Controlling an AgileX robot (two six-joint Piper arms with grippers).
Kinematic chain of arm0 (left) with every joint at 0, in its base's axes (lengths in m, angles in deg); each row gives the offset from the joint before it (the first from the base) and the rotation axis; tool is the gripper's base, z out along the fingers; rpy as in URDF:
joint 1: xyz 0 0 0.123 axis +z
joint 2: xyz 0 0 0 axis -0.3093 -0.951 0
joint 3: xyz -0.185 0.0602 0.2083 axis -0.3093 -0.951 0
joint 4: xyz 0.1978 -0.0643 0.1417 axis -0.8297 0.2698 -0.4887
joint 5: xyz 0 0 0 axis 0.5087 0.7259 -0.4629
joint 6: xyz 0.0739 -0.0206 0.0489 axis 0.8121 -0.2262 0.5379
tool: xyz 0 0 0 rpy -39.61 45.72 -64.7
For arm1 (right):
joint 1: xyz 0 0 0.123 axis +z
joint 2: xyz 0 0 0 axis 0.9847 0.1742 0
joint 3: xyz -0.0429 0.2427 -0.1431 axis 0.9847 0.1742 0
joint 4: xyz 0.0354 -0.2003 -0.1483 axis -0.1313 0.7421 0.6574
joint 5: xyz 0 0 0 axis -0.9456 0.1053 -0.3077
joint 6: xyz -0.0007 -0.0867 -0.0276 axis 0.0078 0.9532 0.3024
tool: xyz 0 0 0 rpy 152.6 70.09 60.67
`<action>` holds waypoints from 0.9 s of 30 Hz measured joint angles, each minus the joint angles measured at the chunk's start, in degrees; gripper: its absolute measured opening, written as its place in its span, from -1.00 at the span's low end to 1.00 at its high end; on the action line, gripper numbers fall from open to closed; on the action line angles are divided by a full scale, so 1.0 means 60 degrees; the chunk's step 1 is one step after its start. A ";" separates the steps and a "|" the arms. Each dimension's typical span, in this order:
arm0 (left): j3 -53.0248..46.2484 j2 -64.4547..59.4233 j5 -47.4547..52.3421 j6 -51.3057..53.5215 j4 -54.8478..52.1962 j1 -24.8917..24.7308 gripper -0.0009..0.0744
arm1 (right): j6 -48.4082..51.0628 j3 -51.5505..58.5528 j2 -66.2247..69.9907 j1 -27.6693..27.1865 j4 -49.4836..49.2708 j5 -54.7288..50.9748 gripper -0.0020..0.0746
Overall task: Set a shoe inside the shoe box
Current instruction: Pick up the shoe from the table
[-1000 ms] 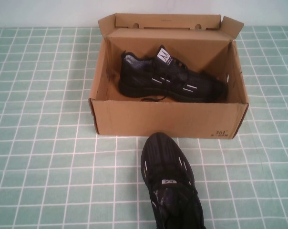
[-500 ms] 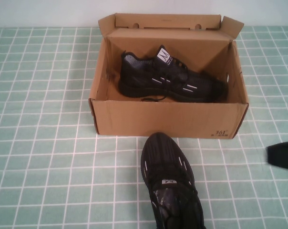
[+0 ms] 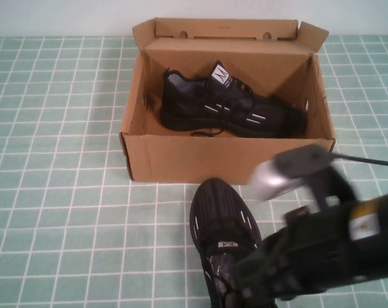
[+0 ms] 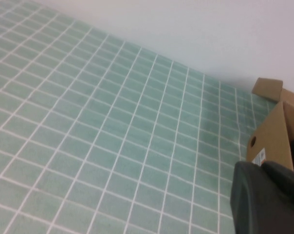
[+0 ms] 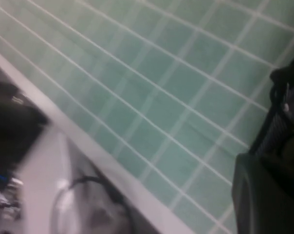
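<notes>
Right gripper (image 3: 245,282), jaws pressed together and empty, sits low over the heel end of the shoe (image 3: 220,224) on the worktop; unless they spread first they will shove it, not grip it. Beyond its toe, the shoe box (image 3: 226,163) holds the twin sneaker (image 3: 232,106), so the free lane is narrow. Left gripper (image 4: 268,200), jaws also together, is parked beside the box's end wall.

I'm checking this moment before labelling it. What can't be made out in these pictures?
- Shoe heel: high view, hidden by the right arm and cut by the edge.
- Right tool: blurred in both views; only the body shows in the wrist view.
- Left tool: absent from the high view; a dark corner in its wrist view.
- Box: mostly cut off in the left wrist view.
</notes>
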 joint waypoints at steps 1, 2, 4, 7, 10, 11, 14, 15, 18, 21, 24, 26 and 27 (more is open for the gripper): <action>0.0000 0.0000 0.0073 0.0000 0.0035 0.0000 -0.99 | -0.0602 -0.0203 0.0266 0.0333 0.0669 0.0000 -0.97; 0.0000 0.0000 0.0131 0.0017 0.0038 0.0000 -0.99 | -0.1248 -0.0443 0.0534 0.0656 0.1385 -0.0030 -0.96; 0.0000 0.0000 0.0243 0.0017 0.0054 0.0000 -0.99 | -0.2421 -0.0984 0.1027 0.1198 0.2849 -0.0284 -0.95; 0.0000 0.0000 0.0266 0.0036 0.0090 0.0000 -0.99 | -0.4023 -0.1735 0.1837 0.1964 0.4610 -0.0924 -0.91; 0.0000 0.0000 0.0266 0.0036 0.0180 0.0000 -0.99 | -0.4675 -0.2332 0.2503 0.2461 0.5563 -0.1451 -0.80; 0.0000 0.0000 0.0285 0.0036 0.0195 0.0000 -0.99 | -0.4764 -0.2497 0.2694 0.2573 0.5690 -0.1548 -0.73; 0.0000 0.0000 0.0303 0.0036 0.0195 0.0000 -0.99 | -0.4889 -0.2782 0.3100 0.2699 0.5748 -0.1634 -0.41; 0.0000 0.0000 0.0303 0.0036 0.0195 0.0000 -0.99 | -0.4930 -0.2825 0.3199 0.2697 0.5748 -0.1653 -0.31; 0.0000 0.0000 0.0325 0.0036 0.0219 0.0000 -0.99 | -0.4972 -0.2847 0.3392 0.2697 0.5788 -0.1722 0.01; 0.0000 0.0000 0.0382 0.0036 0.0223 0.0000 -0.99 | -0.5022 -0.2847 0.3584 0.2716 0.5829 -0.1762 0.13; 0.0000 0.0000 0.0402 0.0036 0.0239 0.0000 -0.99 | -0.5058 -0.2847 0.3854 0.2716 0.5941 -0.1762 0.16; 0.0000 0.0000 0.0402 0.0036 0.0239 0.0000 -0.99 | -0.5082 -0.2847 0.4059 0.2716 0.6061 -0.1742 0.17; 0.0000 0.0000 0.0402 0.0036 0.0261 0.0000 -0.99 | -0.5082 -0.2847 0.4145 0.2716 0.6108 -0.1742 0.18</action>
